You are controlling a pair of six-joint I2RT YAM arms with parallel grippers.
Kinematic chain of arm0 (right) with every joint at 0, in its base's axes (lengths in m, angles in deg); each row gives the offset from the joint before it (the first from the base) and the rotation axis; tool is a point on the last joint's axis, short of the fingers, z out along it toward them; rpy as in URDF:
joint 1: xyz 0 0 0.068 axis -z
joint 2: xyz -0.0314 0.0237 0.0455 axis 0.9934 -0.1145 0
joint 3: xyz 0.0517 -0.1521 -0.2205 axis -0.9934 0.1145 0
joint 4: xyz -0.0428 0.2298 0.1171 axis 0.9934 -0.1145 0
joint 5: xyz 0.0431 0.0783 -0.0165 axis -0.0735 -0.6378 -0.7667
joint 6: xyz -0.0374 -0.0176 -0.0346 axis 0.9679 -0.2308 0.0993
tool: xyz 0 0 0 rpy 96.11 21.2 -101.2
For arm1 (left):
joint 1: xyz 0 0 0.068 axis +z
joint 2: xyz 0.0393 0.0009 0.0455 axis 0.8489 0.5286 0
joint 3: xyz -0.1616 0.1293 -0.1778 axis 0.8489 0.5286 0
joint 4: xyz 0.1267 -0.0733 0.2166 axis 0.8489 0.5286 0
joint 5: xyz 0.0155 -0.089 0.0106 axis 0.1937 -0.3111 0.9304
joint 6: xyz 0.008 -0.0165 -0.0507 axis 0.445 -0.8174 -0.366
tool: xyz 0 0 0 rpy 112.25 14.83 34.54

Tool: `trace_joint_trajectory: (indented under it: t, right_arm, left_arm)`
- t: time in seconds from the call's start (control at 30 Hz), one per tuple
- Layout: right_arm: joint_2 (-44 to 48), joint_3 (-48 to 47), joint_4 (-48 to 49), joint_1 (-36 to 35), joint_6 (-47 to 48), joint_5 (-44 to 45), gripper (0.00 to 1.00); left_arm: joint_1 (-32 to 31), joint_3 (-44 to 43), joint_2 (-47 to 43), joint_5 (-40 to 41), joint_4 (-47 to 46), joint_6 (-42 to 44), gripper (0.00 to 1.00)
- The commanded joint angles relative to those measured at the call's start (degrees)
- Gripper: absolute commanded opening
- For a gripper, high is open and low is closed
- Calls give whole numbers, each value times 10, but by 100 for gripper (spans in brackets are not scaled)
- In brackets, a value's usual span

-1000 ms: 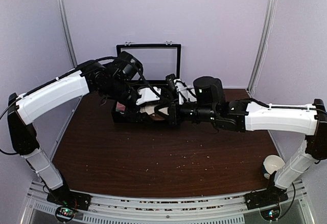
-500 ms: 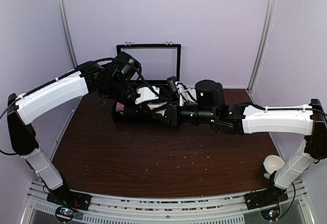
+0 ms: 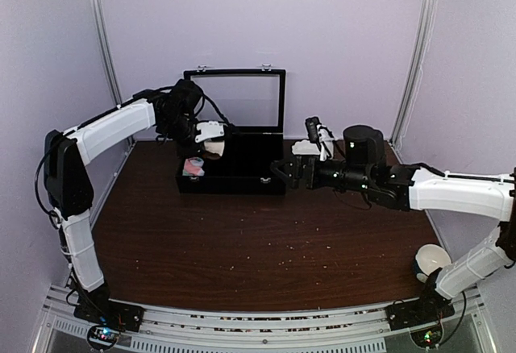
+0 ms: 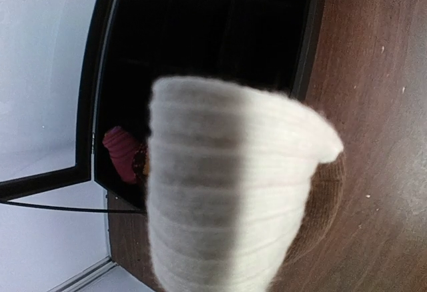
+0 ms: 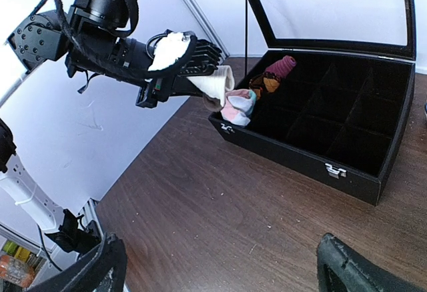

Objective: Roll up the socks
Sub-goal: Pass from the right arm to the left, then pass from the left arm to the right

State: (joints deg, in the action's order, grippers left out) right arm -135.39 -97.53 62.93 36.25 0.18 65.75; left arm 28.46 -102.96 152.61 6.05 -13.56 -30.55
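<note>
The left gripper (image 3: pixel 211 137) is pinching the cream sock (image 4: pixel 220 192) by one end and holding it over the left end of the black box (image 5: pixel 293 162). The jaws are buried in fabric, so I am judging the grip from how the sock is jutting out of them. The pink sock (image 5: pixel 238 104) is lying just beneath, in the box's near-left corner cell.

The pair is looking bunched rather than tightly wound, so the step in hand is probably still rolling the bundle. Doing that well is calling for a snug, even wind, with the release coming only once the roll is secure, because springy knit is likely to unfurl.

The cream sock is showing thick, fuzzy ribbing in a blunt cone, with tan-brown fabric peeking behind its edge. The pink one is looking smoother, patched with mint and white, and crumpled into a soft lump. The box is appearing rigid and matte, with square cells, a metal clasp and an upright lid. A dark red and orange bundle (image 5: pixel 272 75) is lying in a far-left cell.

Off the box's right end, the right gripper (image 3: pixel 284 172) is hovering near the box but apart from it, fingers (image 5: pixel 107 269) spread wide and holding nothing.
</note>
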Motion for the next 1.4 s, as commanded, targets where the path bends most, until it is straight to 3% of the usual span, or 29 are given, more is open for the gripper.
trace_joint_trajectory:
  t: [0.0, 0.13, 0.3, 0.5, 0.7, 0.93, 1.13, 1.2, 1.37]
  right_arm:
    - [-7, 12, -17, 5, 13, 17, 100]
    - [-43, -15, 12, 1, 31, -49, 100]
    - [-64, -69, -2, -30, 135, -95, 100]
    - [-22, -47, 2, -90, 279, 10, 100]
    - [21, -14, -10, -102, 310, 44, 100]
    - [-5, -78, -55, -94, 252, -83, 100]
    - [-43, -109, -81, -90, 231, -113, 95]
    - [-53, -118, -86, -90, 225, -119, 91]
    - [-84, -150, -121, -88, 223, -122, 70]
  left_arm:
    - [-2, -14, 1, 3, -16, 52, 0]
    - [-30, 20, -54, -136, 19, 67, 0]
    - [-75, -45, -53, -299, 163, 54, 0]
    - [-105, -91, -27, -400, 256, 42, 0]
    - [-127, -84, -30, -377, 289, 64, 0]
    - [-152, -66, -38, -306, 251, 42, 0]
    - [-158, -64, -45, -282, 244, 35, 0]
    - [-162, -61, -45, -274, 242, 35, 0]
    - [-165, -62, -49, -270, 242, 36, 0]
